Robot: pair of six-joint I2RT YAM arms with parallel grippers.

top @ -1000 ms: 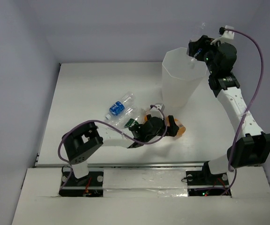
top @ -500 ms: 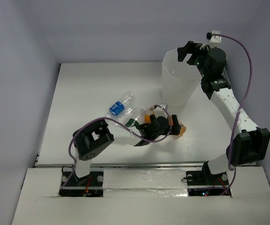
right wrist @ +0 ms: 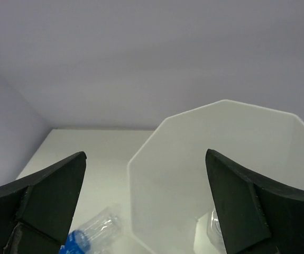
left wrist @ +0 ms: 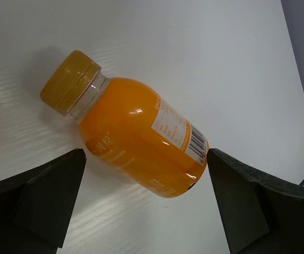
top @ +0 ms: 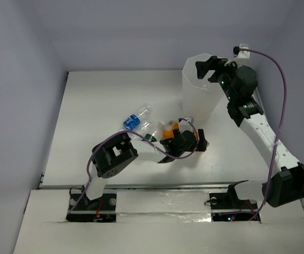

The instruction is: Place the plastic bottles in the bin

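An orange bottle [left wrist: 141, 135] with a yellow cap lies on its side on the white table, between the spread fingers of my left gripper [left wrist: 145, 159], which is open and not touching it. From above, my left gripper [top: 186, 140] covers most of that orange bottle [top: 168, 128]. The tall translucent bin [top: 196, 100] stands at the back right. My right gripper [top: 209, 69] hovers open and empty over its rim. Looking down from the right wrist, my right gripper [right wrist: 145, 159] frames the bin [right wrist: 194, 174], and a clear bottle [right wrist: 215, 227] lies inside it.
A clear bottle with a blue label [top: 133, 120] lies left of the bin, also in the right wrist view as the blue-labelled bottle [right wrist: 88, 235]. A clear bottle with a green label [top: 150, 133] lies beside the left arm. Walls close off the back and sides.
My right gripper opened above the bin and swung left over its rim; the clear bottle it held is gone from it. My left arm reached right over the orange bottle.
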